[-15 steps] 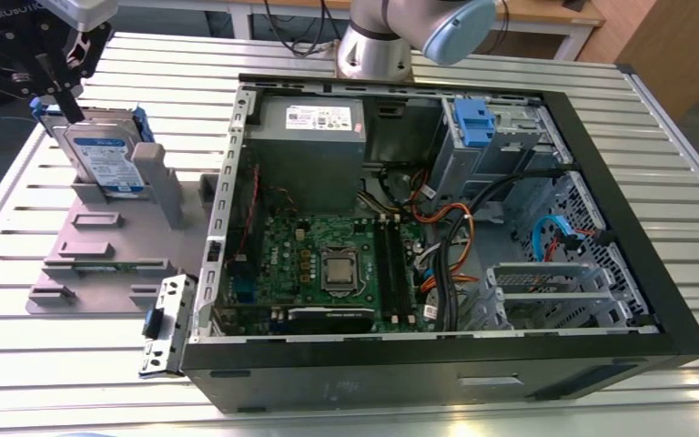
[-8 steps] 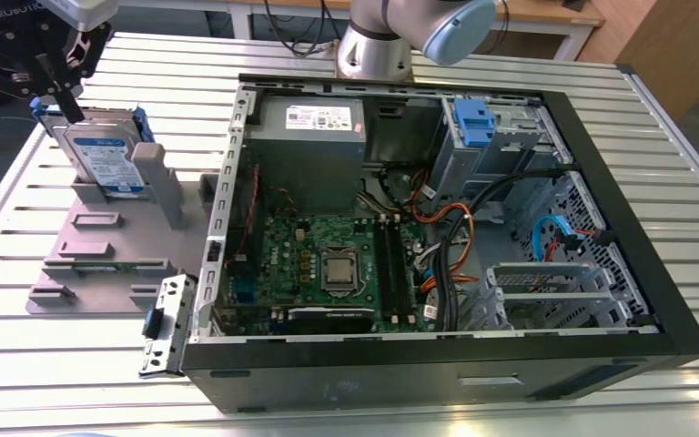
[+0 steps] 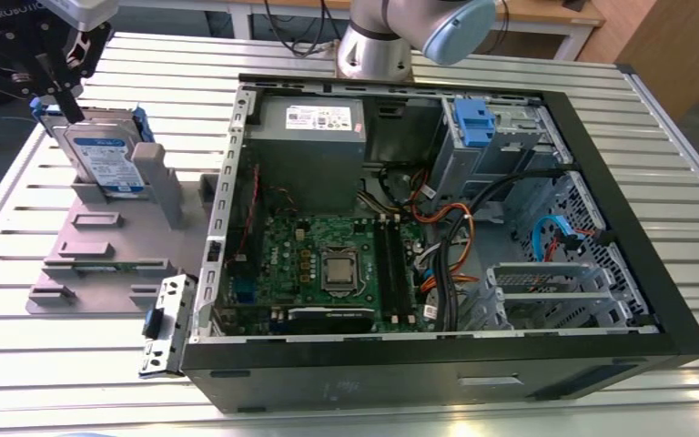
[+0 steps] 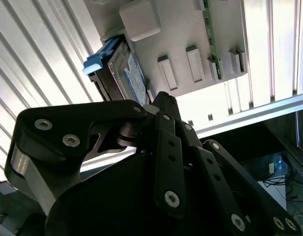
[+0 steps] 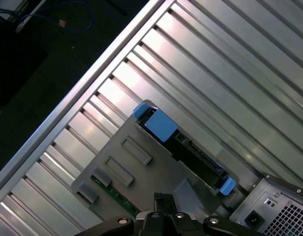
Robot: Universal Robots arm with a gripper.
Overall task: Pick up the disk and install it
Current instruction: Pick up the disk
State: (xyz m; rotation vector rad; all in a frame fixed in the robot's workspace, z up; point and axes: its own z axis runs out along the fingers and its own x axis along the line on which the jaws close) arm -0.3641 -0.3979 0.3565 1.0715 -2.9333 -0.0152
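Your arm (image 3: 377, 50), at twelve o'clock in the exterior view, is silver, blue-capped; your claw (image 4: 150, 103) is black with silver screws.

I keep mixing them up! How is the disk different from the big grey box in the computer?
The disk is smaller than the grey box. The disk stands on edge in a holder outside the computer; the grey box sits inside it. The disk has blue rails; the grey box has none. Both carry labels.

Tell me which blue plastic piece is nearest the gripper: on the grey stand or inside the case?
The one on the grey stand: the blue-railed disk, upright at the gripper. The blue clip inside the case is far off.
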